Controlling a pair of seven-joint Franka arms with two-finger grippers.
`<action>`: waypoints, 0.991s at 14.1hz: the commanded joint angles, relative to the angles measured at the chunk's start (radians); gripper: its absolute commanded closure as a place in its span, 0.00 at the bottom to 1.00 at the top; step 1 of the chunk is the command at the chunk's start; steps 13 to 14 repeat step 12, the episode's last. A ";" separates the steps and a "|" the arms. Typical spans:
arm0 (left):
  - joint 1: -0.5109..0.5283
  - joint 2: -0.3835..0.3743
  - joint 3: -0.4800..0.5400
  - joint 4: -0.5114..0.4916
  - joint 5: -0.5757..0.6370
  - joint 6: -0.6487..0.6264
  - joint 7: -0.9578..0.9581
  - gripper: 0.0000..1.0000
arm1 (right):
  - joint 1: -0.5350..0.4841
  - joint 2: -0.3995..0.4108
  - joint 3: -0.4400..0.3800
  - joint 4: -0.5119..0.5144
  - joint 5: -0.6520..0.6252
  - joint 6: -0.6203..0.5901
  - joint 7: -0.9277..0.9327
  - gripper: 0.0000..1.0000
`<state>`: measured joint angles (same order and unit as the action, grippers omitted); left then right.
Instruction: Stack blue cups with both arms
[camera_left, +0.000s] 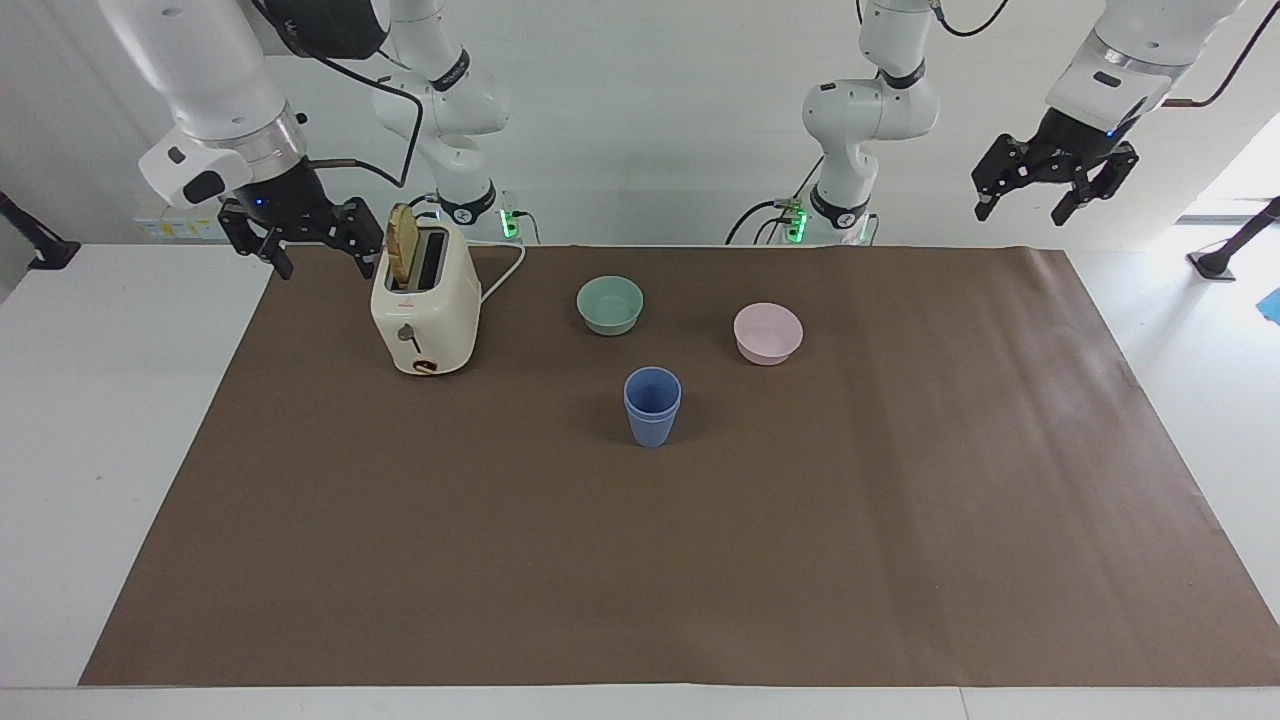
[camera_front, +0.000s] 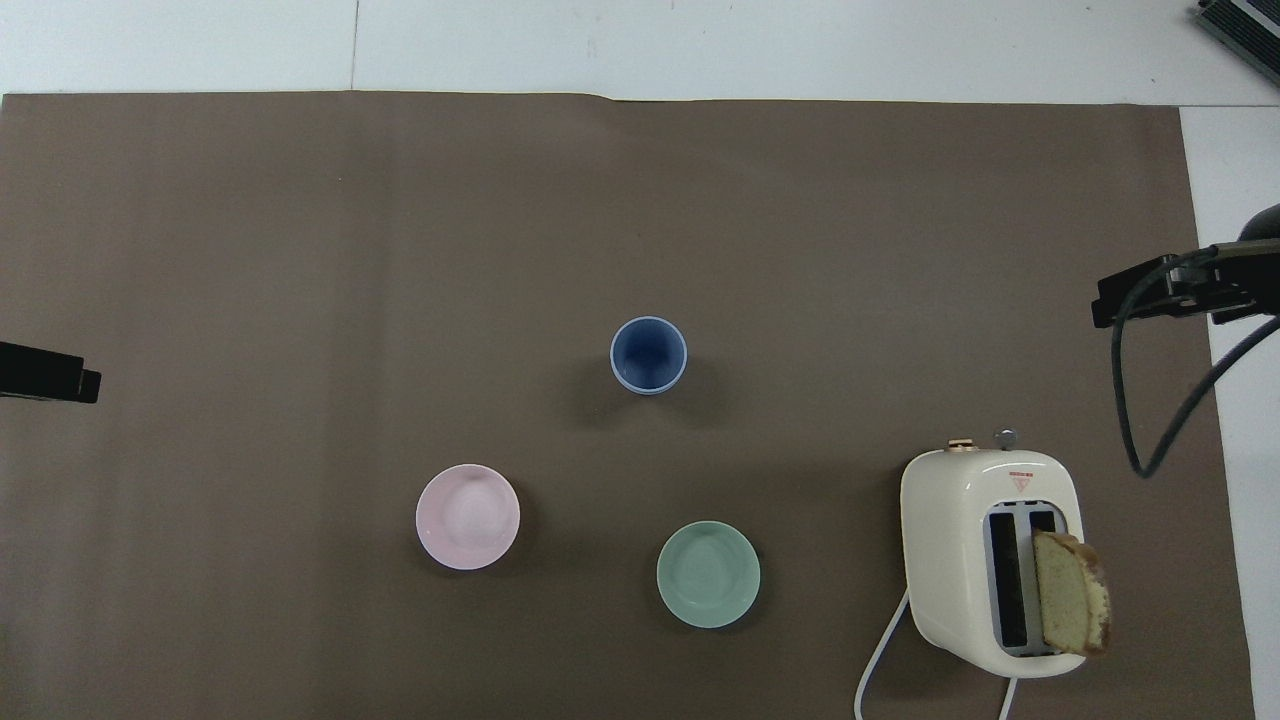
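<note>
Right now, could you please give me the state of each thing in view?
blue cups: nested, upright, stacked.
toaster: bread slice standing up out of one slot.
green bowl: upright, empty.
pink bowl: upright, empty.
left gripper: open, raised, holding nothing.
right gripper: open, raised beside the toaster.
</note>
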<state>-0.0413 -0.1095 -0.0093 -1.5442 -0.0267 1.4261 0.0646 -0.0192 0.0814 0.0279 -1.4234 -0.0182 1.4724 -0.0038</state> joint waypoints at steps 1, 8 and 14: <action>0.006 -0.027 -0.001 -0.030 -0.007 0.001 -0.006 0.00 | -0.002 -0.023 0.001 -0.025 0.011 0.002 0.001 0.00; 0.006 -0.027 -0.001 -0.028 -0.007 0.001 -0.006 0.00 | -0.004 -0.023 0.001 -0.025 0.012 -0.006 -0.004 0.00; 0.006 -0.027 -0.001 -0.028 -0.007 0.001 -0.006 0.00 | -0.001 -0.023 0.004 -0.025 0.012 -0.009 0.001 0.00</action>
